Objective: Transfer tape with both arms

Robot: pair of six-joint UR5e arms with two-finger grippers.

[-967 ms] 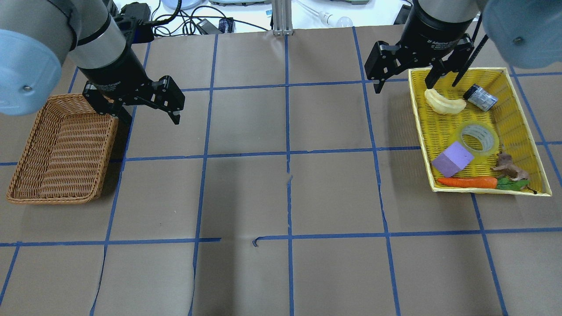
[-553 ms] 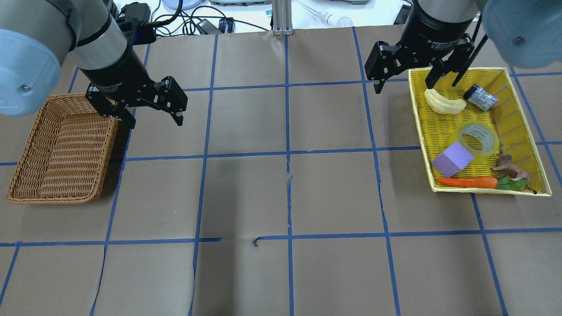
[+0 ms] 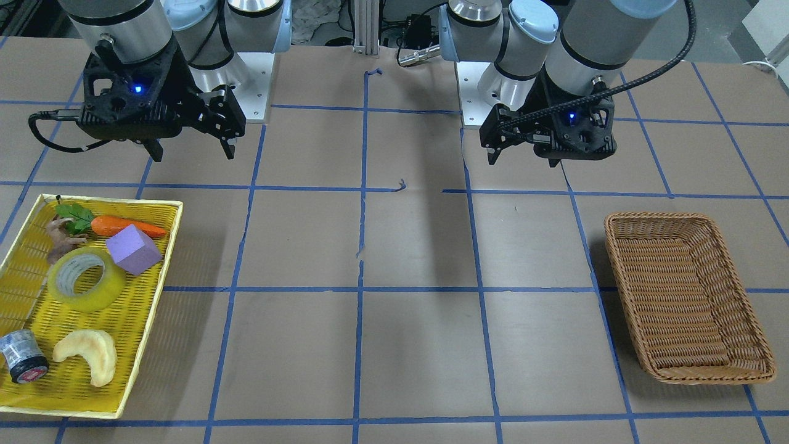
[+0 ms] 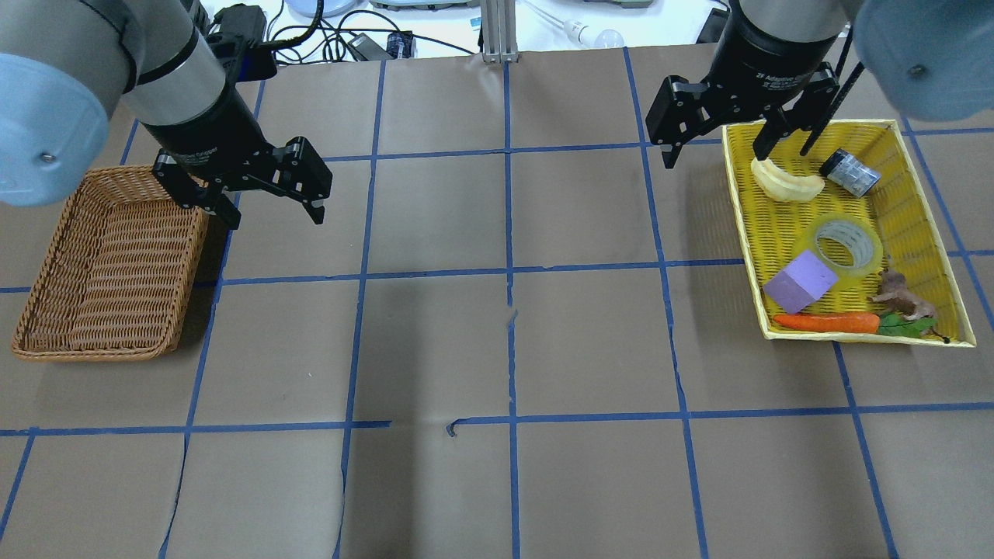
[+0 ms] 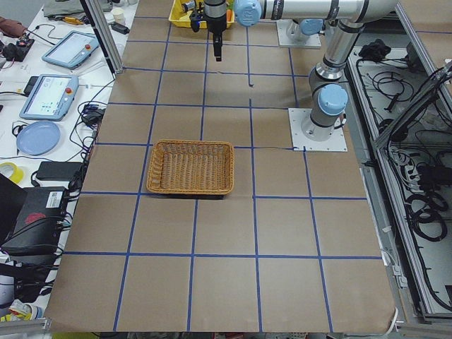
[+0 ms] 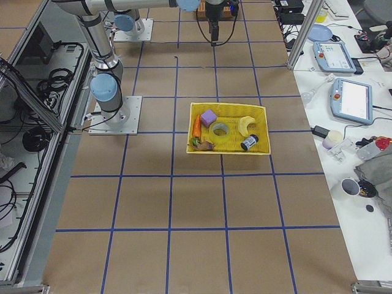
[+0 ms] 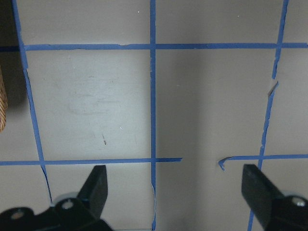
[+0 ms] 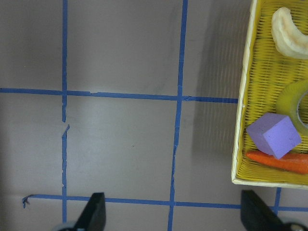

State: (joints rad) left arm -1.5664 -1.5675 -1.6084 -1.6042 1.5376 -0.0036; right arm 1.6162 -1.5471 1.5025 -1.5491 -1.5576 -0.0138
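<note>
The tape (image 4: 846,245) is a translucent yellow-green roll that lies flat in the yellow tray (image 4: 742,210), between a purple cube and a pale crescent toy. It also shows in the front view (image 3: 86,279), and partly at the right edge of the right wrist view (image 8: 293,98). My right gripper (image 4: 712,155) is open and empty. It hangs above the table at the tray's far left corner, apart from the tape. My left gripper (image 4: 274,220) is open and empty, above the table beside the wicker basket (image 4: 194,233). Both grippers show open in the front view, right (image 3: 193,154) and left (image 3: 524,161).
The tray also holds a purple cube (image 4: 800,281), a carrot (image 4: 827,322), a brown toy animal (image 4: 901,295), a crescent toy (image 4: 786,182) and a small grey can (image 4: 850,172). The wicker basket holds nothing. Blue tape lines grid the brown table.
My left gripper has shifted slightly to the right, away from the basket. The right gripper has barely moved. Both stay open.
</note>
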